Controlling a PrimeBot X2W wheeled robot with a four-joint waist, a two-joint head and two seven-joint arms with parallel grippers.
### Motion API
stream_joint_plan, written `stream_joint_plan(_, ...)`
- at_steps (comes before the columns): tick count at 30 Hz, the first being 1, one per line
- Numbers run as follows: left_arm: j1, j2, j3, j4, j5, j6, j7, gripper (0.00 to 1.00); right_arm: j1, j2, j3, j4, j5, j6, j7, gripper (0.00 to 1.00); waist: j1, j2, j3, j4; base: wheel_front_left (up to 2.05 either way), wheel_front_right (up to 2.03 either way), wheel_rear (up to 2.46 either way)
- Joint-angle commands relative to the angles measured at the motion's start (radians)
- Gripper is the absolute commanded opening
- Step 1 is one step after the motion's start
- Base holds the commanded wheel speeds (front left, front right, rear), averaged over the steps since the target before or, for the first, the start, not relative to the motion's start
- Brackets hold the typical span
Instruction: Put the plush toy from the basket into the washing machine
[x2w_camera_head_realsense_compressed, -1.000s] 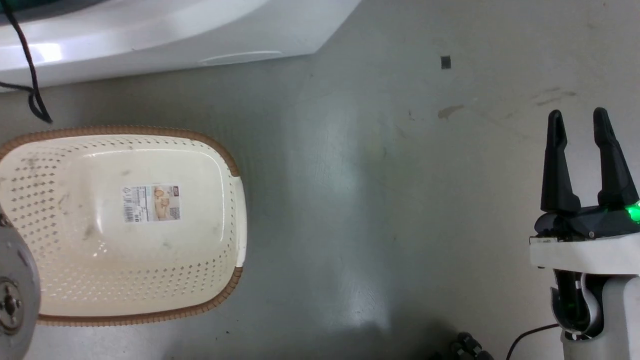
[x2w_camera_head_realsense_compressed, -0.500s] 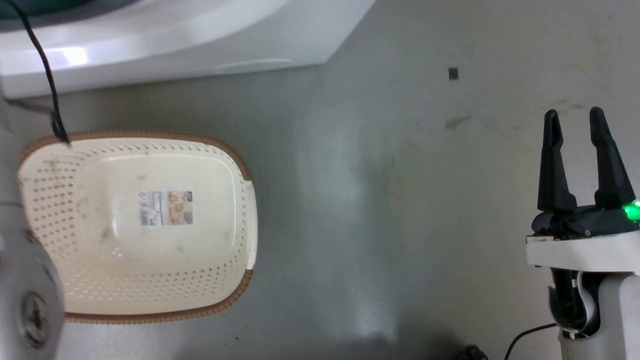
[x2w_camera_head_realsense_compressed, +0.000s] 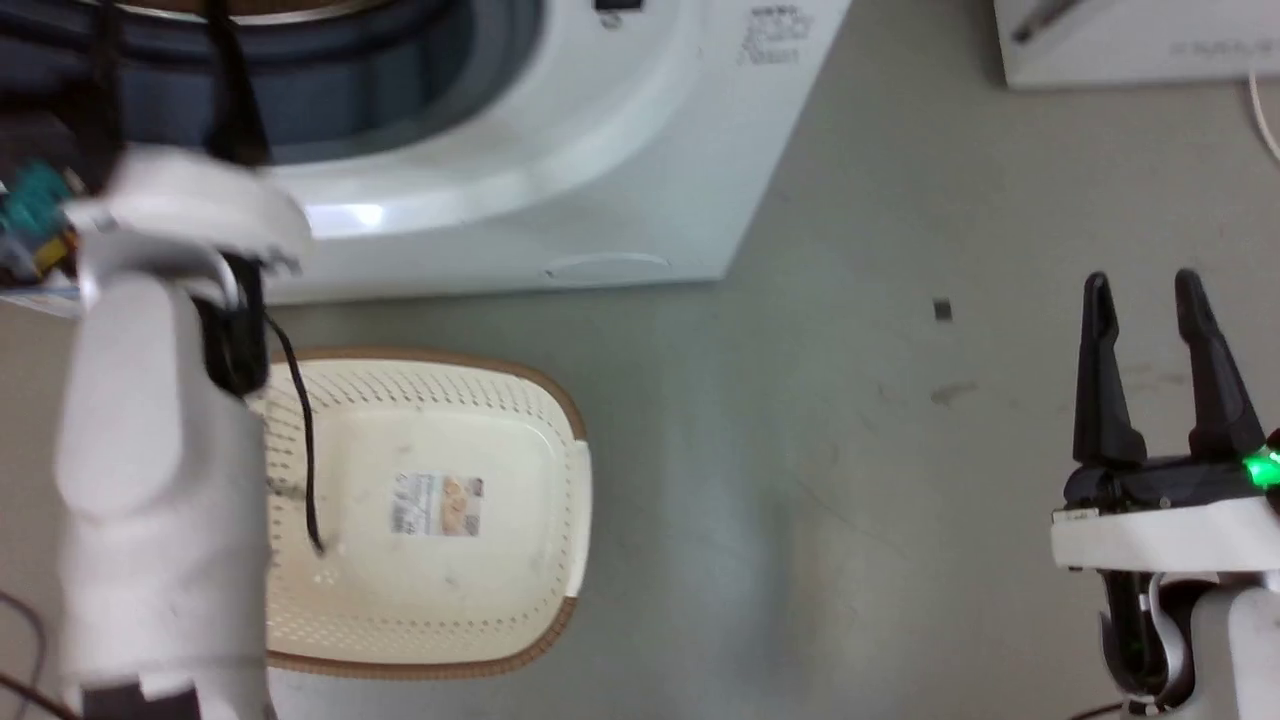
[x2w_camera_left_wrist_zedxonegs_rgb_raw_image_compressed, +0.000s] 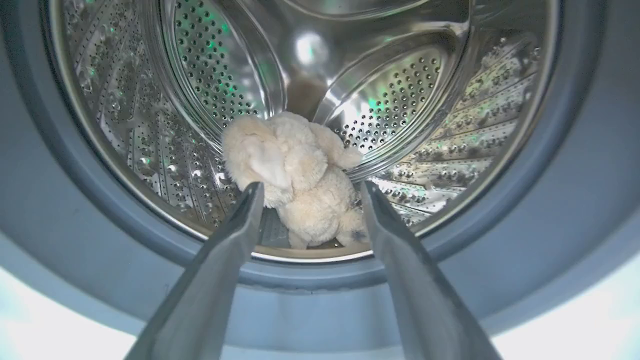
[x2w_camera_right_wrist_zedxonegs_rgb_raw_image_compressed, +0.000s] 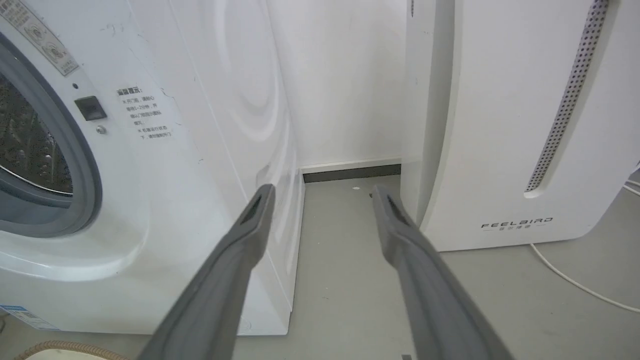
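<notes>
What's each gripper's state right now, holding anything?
Left gripper: open, holding nothing; the plush toy lies inside the washing machine beyond its fingers.
Right gripper: open, empty, above the floor.

Head camera swung up and toward washing machine (x2w_camera_head_realsense_compressed: 560, 170): whole picture shifted, so basket (x2w_camera_head_realsense_compressed: 500, 620) is seen lower and more to right; no own move of it can be told

Grey porthole gasket (x2w_camera_head_realsense_compressed: 400, 90) and printed front now brought into view at top, where before only low white edge was seen

White appliance (x2w_camera_head_realsense_compressed: 1130, 40) added at top right corner

Left forearm (x2w_camera_head_realsense_compressed: 150, 470) now raised across left part of basket, where before only grey joint was seen at picture edge

Black cable (x2w_camera_head_realsense_compressed: 305, 440) now hung over basket floor
</notes>
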Motion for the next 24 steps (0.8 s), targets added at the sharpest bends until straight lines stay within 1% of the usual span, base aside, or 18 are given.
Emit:
stream_joint_plan(1,0.078,-0.019,-0.001,-0.05,0.016,0.007,-0.005,1.0,0.023,-0.001,-0.005,0.011,-0.009,0.001,-0.005,1.0,0.0,0.0,-0.093,0.058,0.0,0.0,0.0)
stream_joint_plan(5,0.203,-0.054,-0.008,-0.132,0.03,0.003,-0.005,1.0,0.057,-0.001,-0.008,0.025,-0.022,0.001,-0.005,1.0,0.0,0.0,-0.172,0.088,0.0,0.0,0.0)
stream_joint_plan(7,0.273,-0.066,-0.006,-0.174,0.034,0.008,-0.005,1.0,0.075,-0.001,-0.001,0.031,-0.023,0.001,-0.005,1.0,0.0,0.0,-0.213,0.094,0.0,0.0,0.0)
stream_joint_plan(10,0.385,-0.076,-0.014,-0.236,0.045,0.0,-0.005,1.0,0.104,-0.001,0.009,0.039,-0.021,0.001,-0.005,1.0,0.0,0.0,-0.267,0.098,0.0,0.0,0.0)
stream_joint_plan(11,0.385,-0.076,-0.014,-0.236,0.045,0.0,-0.005,1.0,0.104,-0.001,0.009,0.039,-0.021,0.001,-0.005,1.0,0.0,0.0,-0.267,0.098,0.0,0.0,0.0)
stream_joint_plan(16,0.556,-0.085,-0.029,-0.311,0.06,-0.017,-0.005,1.0,0.156,-0.001,0.012,0.051,-0.018,0.001,-0.005,1.0,0.0,0.0,-0.348,0.107,0.0,0.0,0.0)
stream_joint_plan(23,0.744,-0.1,-0.057,-0.348,0.069,-0.016,-0.005,1.0,0.248,-0.001,0.01,0.065,-0.023,0.001,-0.005,1.0,0.0,0.0,-0.455,0.126,0.0,0.0,0.0)
stream_joint_plan(24,0.79,-0.103,-0.069,-0.356,0.069,-0.018,-0.005,1.0,0.275,-0.001,0.015,0.069,-0.024,0.001,-0.005,1.0,0.0,0.0,-0.484,0.127,0.0,0.0,0.0)
